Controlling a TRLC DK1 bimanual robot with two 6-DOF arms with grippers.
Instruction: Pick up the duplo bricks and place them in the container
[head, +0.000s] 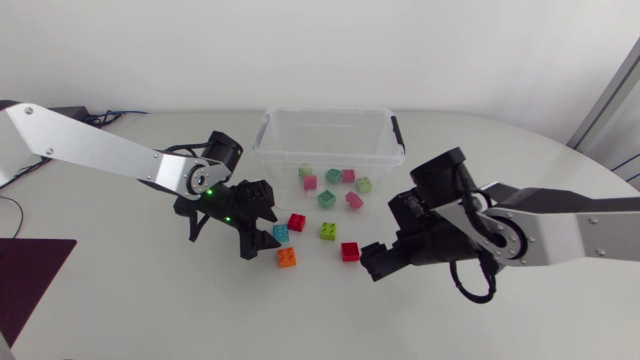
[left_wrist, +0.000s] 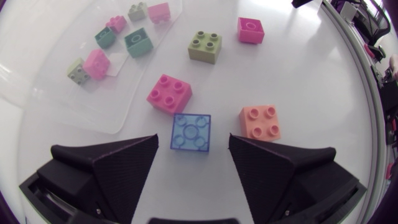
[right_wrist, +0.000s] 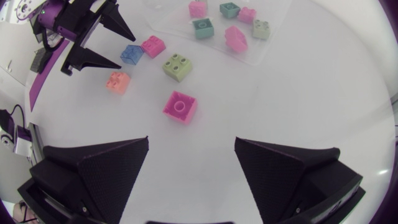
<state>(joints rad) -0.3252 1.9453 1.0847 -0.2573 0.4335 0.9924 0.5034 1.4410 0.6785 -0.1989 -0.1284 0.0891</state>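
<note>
**Open jaws, with a blue brick waiting between them**

The big white desk (head: 120, 320) holds everything. Toward its far side stands the clear plastic container (head: 266, 135), with several small pale bricks inside. The left arm (head: 100, 150) comes in from one side and the right arm (head: 570, 230) from the other. Both sets of jaws are spread wide and hold nothing.

Five bricks lie loose on the desk in front of the container. The see-through blue square brick (left_wrist: 191, 132) lies just ahead of the left jaws, in the middle of the gap, and touches neither finger. The orange square brick (left_wrist: 261, 122) sits just beside it, close to one finger. A red square brick (right_wrist: 180, 106) lies ahead of the right jaws, well apart from both fingers.

I think the blue brick is the one to grab now. The left jaws should go forward along the desk so that one finger comes to each flat side, then squeeze gently. The finger near the orange brick needs care, or it may bump that brick away. After that, the brick has to be lifted over the container wall before the jaws let go.
</note>
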